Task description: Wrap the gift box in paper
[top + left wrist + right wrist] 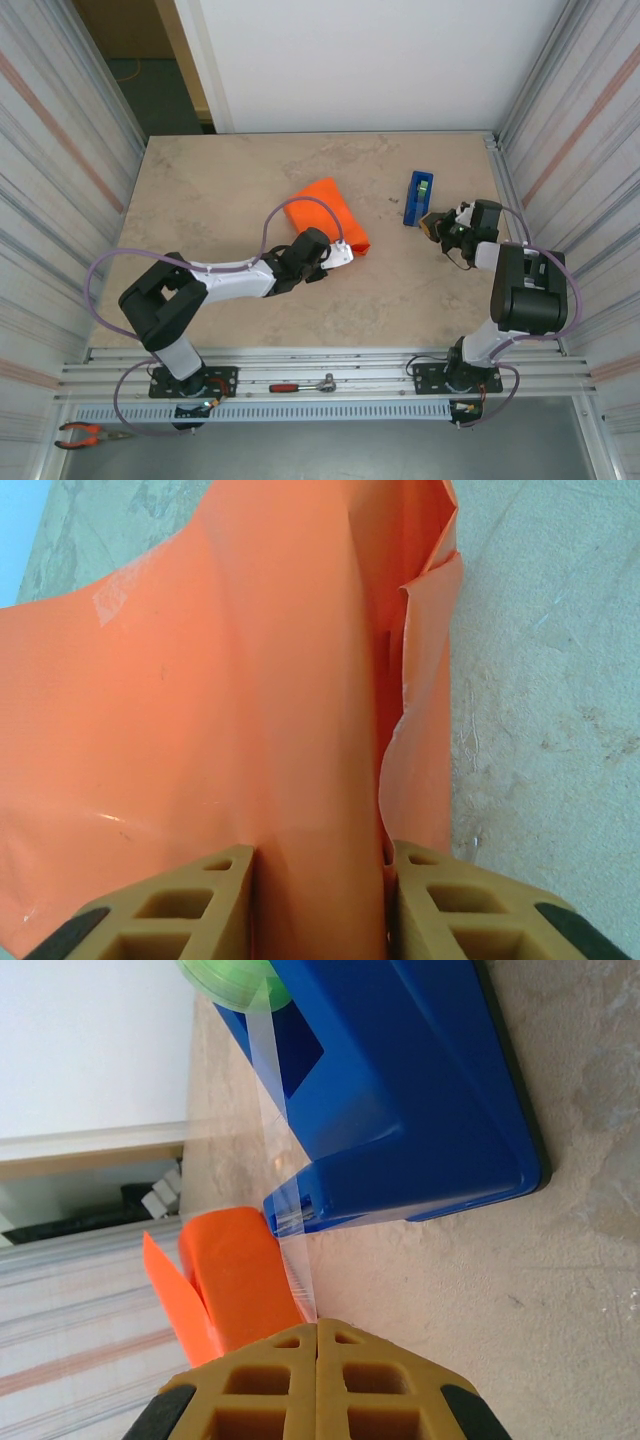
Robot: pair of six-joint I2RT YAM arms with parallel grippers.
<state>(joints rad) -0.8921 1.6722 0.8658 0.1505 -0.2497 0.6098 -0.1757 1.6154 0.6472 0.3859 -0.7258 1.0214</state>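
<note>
Your left gripper (338, 255) pinches the bright orange paper sheet (322, 210), centre frame; right gripper (317, 1360), jaws pressed together, apparently nips a clear tape strip (297, 1270).

A beige marbled surface (230, 190) lay between ribbed metal side walls (60, 150); a white wall (370, 60) closed the far end, with a doorway (150, 90) at far left.
</note>
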